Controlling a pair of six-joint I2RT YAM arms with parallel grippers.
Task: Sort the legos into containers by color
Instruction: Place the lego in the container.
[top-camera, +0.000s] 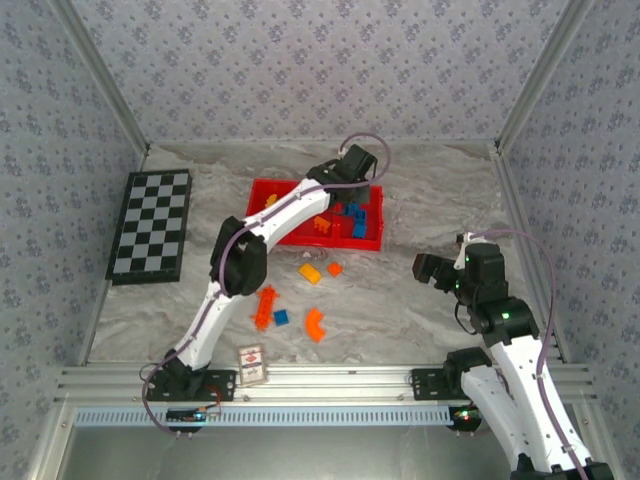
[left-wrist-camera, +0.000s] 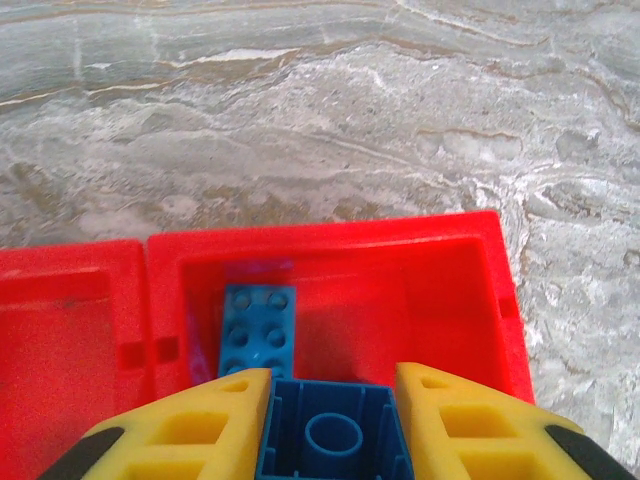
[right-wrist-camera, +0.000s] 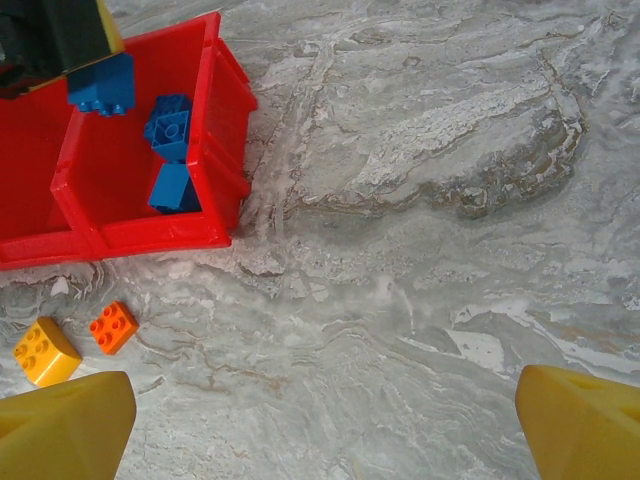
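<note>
Left claw (left-wrist-camera: 335, 430) clamped on blue brick (left-wrist-camera: 333, 448) over red tray (left-wrist-camera: 330, 226); right claw (right-wrist-camera: 325, 420) apart above marbled tabletop (right-wrist-camera: 450, 200); wallpapered walls (top-camera: 300, 70).

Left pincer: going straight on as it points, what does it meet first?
Probably the floor of the red tray, beside the lying blue brick; the held blue brick would touch first. Depth is unclear.
</note>
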